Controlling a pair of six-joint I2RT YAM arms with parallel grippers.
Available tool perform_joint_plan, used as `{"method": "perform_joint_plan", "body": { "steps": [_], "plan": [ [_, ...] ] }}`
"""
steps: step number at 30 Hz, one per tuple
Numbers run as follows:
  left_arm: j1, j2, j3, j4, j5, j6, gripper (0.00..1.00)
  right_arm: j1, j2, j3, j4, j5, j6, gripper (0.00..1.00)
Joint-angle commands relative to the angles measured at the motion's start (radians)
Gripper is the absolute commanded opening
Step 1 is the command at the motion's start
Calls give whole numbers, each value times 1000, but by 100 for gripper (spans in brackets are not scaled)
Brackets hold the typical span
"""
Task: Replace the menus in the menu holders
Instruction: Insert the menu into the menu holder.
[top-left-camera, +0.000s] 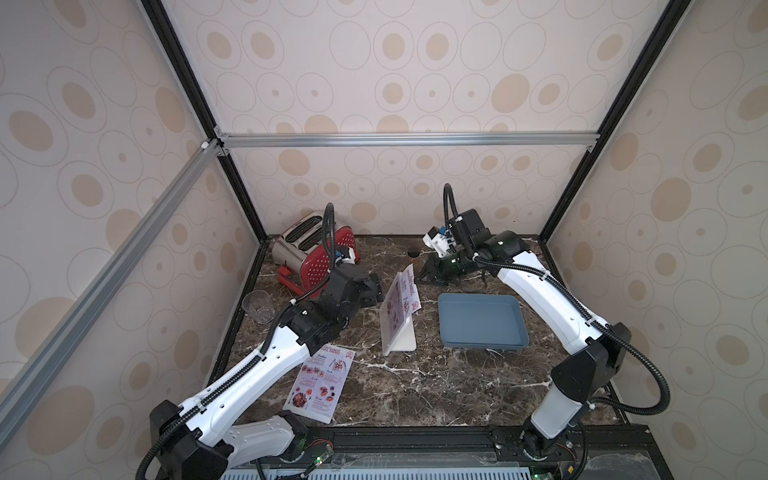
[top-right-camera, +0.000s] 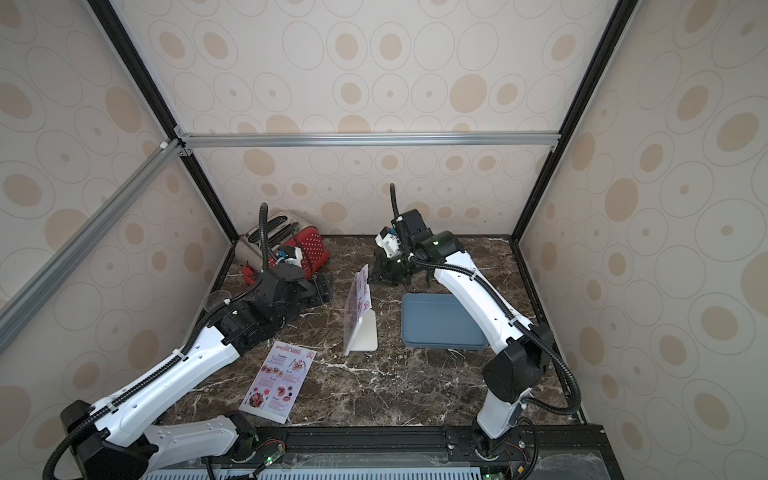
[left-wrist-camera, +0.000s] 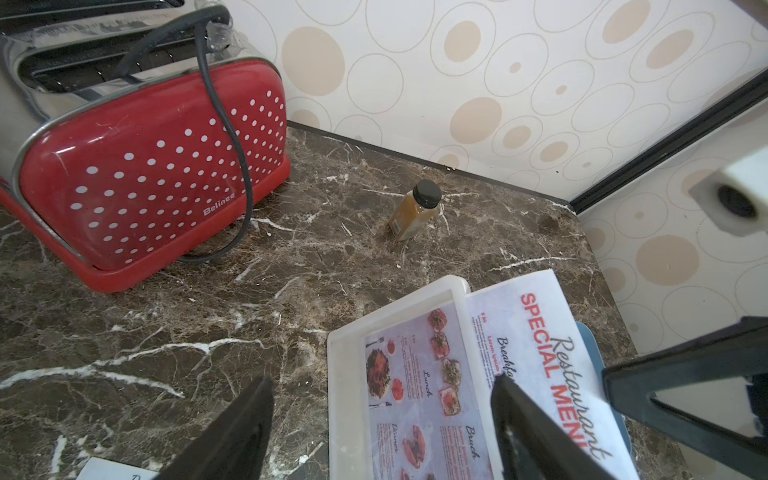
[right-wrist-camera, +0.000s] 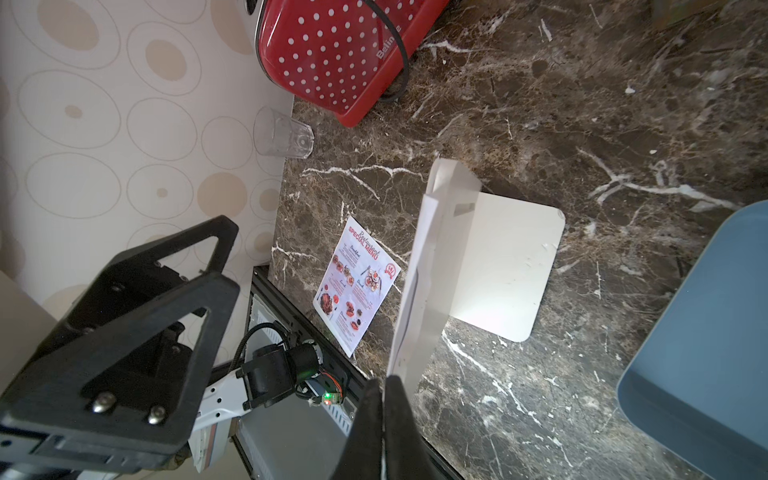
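The right gripper (right-wrist-camera: 384, 399) is pinching the menu (right-wrist-camera: 415, 270), probably to slide it into the holder (right-wrist-camera: 511, 266) (the left gripper (left-wrist-camera: 382, 378) is hanging open at its left).

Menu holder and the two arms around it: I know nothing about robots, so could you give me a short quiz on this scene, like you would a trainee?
1. True or false: the right gripper is shut on the protruding menu in the menu holder.
2. Where is the spare menu? A: flat on the table; B: in the blue tray; C: on the toaster.
3. Fill in: the jaws of the left gripper stand ____.

Key: 1 true; 2 A; 3 open.
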Motion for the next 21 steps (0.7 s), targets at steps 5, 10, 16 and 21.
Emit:
{"method": "perform_joint_plan", "body": {
  "steps": [5, 10, 16, 21],
  "plan": [
    [8, -23, 8, -7, -13, -21, 81, 19, 11, -21, 11, -34, 13, 4],
    [7, -24, 7, -7, -16, -23, 81, 31, 19, -48, 52, -31, 36, 3],
    [8, -30, 5, -14, -18, -23, 81, 43, 35, -58, 58, -13, 36, 2],
    [7, -34, 6, -18, -22, -23, 81, 44, 20, -44, 46, 5, 28, 4]
  ]
}}
